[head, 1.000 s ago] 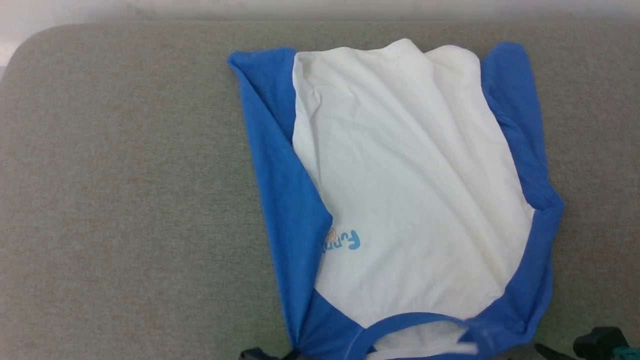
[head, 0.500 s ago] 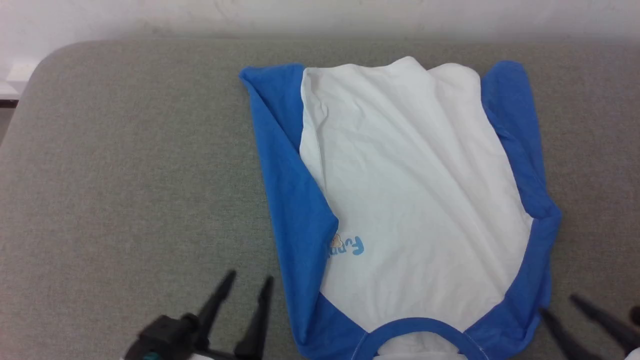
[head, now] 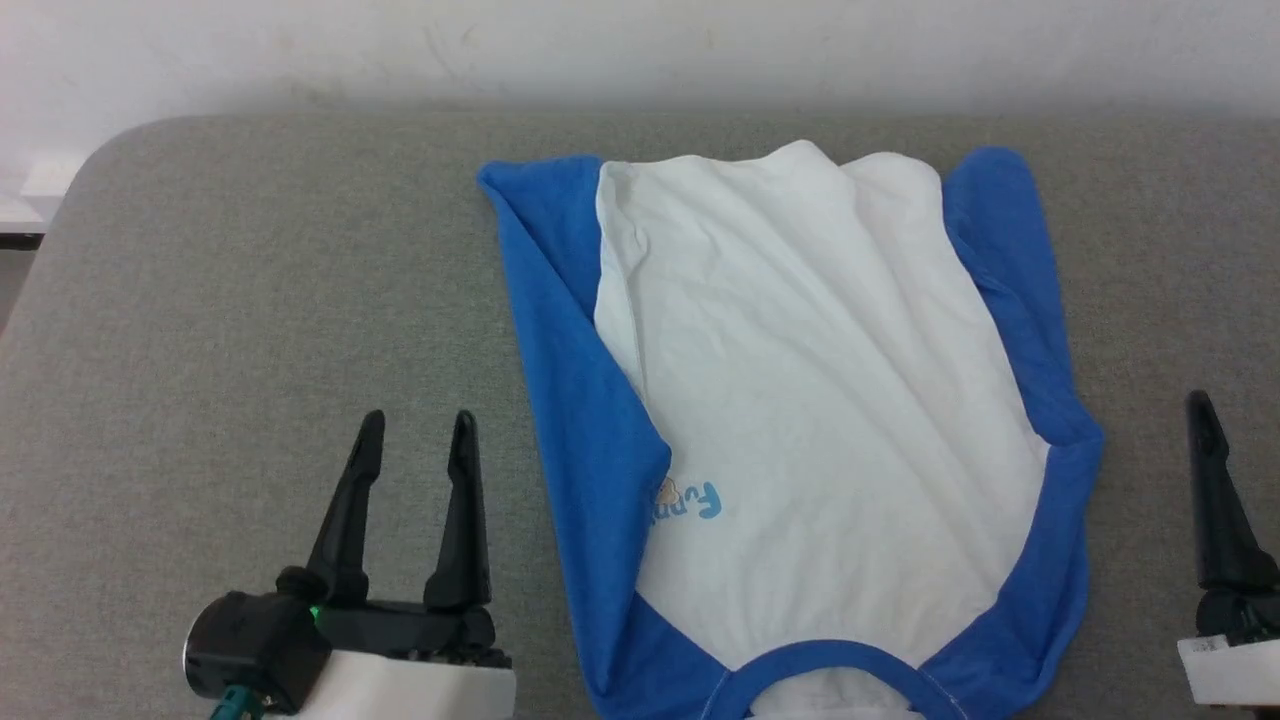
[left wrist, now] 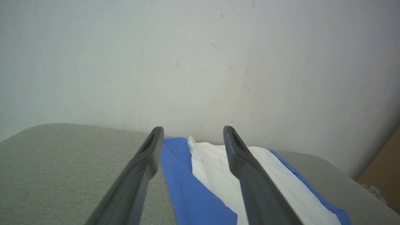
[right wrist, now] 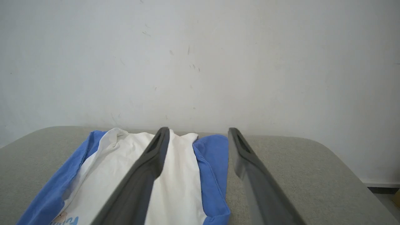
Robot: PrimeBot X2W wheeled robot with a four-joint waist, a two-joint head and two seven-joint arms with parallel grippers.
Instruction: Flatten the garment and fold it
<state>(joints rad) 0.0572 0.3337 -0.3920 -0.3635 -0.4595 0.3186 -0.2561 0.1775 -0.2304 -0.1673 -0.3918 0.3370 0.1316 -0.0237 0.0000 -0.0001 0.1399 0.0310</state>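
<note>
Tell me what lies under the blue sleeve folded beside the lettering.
White chest fabric and the light-blue lettering run under the sleeve; the letters past its edge are covered, so the whole word cannot be read.

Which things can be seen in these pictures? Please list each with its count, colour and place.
soft white cotton T-shirt with blue sleeves: one, white and blue, on the pad, wrinkled, collar toward the robot.
grey fabric-covered pad: one, grey, under the T-shirt.
plain wall: one, off-white, behind the pad.
left gripper: one, black, left of the T-shirt, jaws open, holding nothing.
right gripper: one, black, right of the T-shirt, jaws open, holding nothing.
</note>
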